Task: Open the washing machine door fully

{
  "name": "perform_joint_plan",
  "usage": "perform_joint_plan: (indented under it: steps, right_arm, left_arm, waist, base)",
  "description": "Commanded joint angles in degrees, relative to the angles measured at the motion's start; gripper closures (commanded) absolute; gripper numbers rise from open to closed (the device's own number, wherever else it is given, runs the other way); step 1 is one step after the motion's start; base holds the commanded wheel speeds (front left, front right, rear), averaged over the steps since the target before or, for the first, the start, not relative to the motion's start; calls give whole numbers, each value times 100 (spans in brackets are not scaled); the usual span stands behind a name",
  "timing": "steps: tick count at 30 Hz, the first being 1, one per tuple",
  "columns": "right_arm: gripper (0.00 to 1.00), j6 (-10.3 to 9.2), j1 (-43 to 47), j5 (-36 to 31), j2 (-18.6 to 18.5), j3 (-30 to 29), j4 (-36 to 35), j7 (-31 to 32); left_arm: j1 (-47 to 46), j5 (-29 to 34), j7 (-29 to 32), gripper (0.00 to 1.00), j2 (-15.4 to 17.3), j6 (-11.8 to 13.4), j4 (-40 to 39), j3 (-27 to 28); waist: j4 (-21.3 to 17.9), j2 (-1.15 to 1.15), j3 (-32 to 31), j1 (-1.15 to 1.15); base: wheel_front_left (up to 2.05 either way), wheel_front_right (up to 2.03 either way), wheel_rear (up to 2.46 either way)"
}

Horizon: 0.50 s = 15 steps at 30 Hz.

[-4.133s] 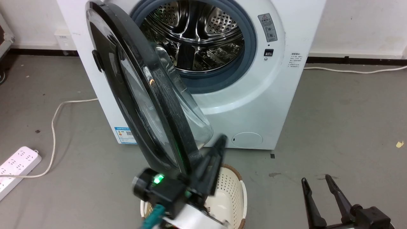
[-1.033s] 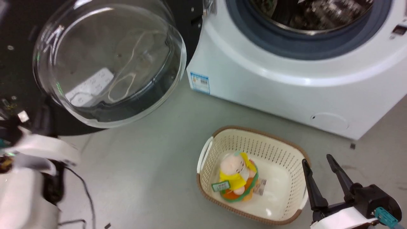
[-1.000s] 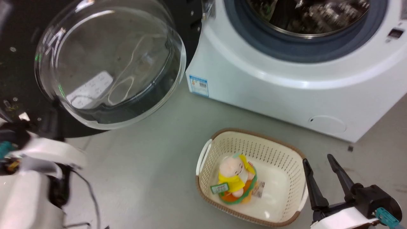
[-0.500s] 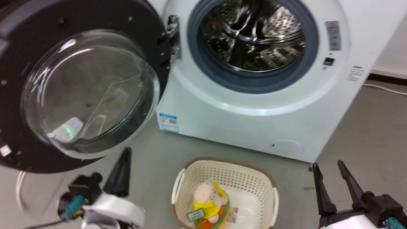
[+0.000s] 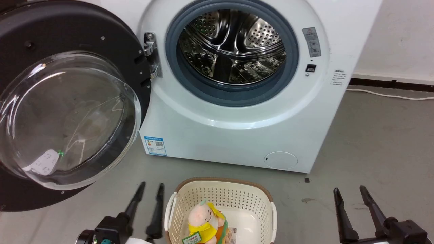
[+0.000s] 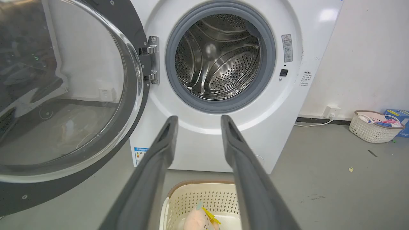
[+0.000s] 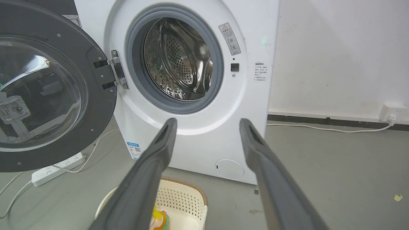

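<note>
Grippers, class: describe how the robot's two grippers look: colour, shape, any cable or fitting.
The left gripper and right gripper each have two long, dark fingers tapering to narrow tips, rising from a black block. Up close the fingers look matte dark grey. A teal plug sits at the left gripper's base.

drum mouth [image 5: 232, 51]: free | door [image 5: 67, 37]: left, apparently clear | basket [image 5: 223, 198]: obstructs floor

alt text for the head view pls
A white washing machine has its large round black door, with bulging clear glass window, standing wide open at left, baring the perforated steel drum. Below, a cream perforated plastic basket holds a yellow-clad plush toy, between the open, empty left gripper and right gripper.
</note>
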Motion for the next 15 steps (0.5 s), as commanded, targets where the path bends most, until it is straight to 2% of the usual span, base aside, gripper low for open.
perform_joint_plan:
  steps: [1, 8, 15]
  right_arm:
    - [0, 6, 72, -21, 30, 9, 75, -24]
    - [0, 6, 67, -16, 30, 30, 164, -24]
    - [0, 6, 40, 24, 31, 36, 174, -25]
  left_arm:
    - [98, 115, -31, 0, -69, 31, -47, 36]
    - [202, 397, -31, 0, -202, -143, 95, 48]
    - [216, 591, -31, 0, -296, -204, 201, 90]
  waist:
    - [-55, 0, -19, 1]
    - [-133, 0, -21, 1]
    - [-189, 0, -18, 1]
  base:
    - [0, 0, 0]
    - [0, 0, 0]
    - [0, 0, 0]
